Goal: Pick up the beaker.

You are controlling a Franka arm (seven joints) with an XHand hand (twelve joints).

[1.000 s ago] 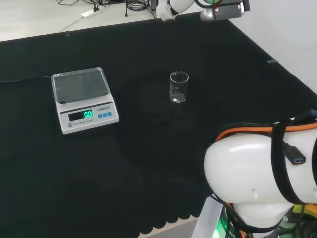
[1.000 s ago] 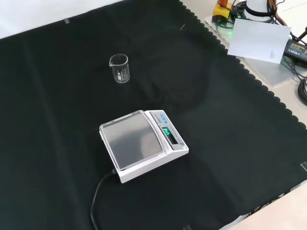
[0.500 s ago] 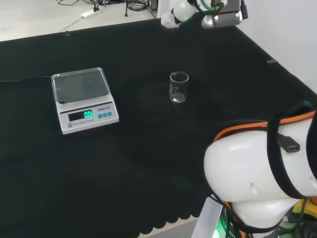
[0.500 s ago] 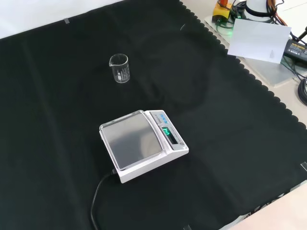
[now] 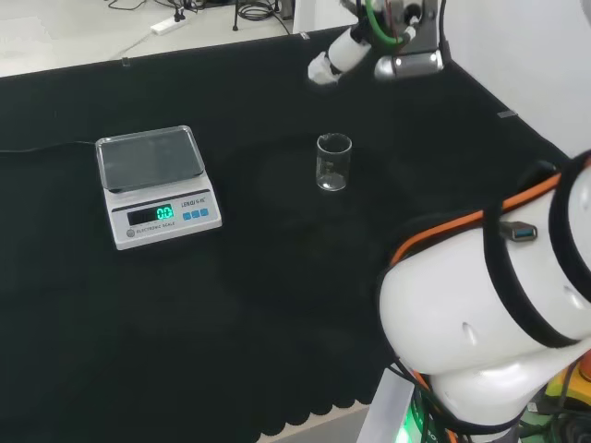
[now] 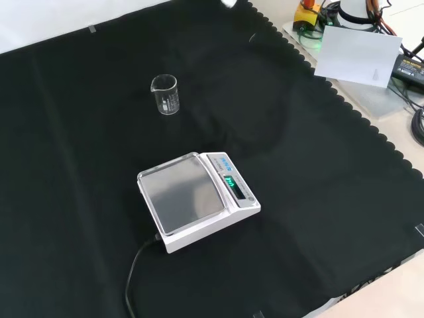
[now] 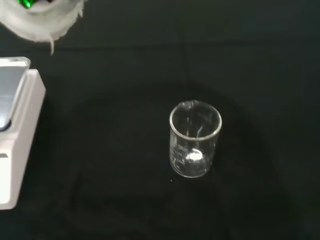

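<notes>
Black cloth over the whole bench. Nearest in the head view, the arm's white link [image 5: 480, 314]; farther left, a white scale [image 5: 155, 185] with its cable. Beyond, well apart from the scale, the beaker [image 5: 333, 162]: upright, clear, apparently empty. Likely light, rigid, smooth-walled and breakable; best taken round the mid-wall, below the spouted rim. Farthest, the hand [image 5: 332, 57], well clear of it; finger state impossible to tell.

The hand [image 5: 325, 66] hangs in the air at the head view's top, a white fingertip pointing down and left — the arm's big white links bulk at lower right.
</notes>
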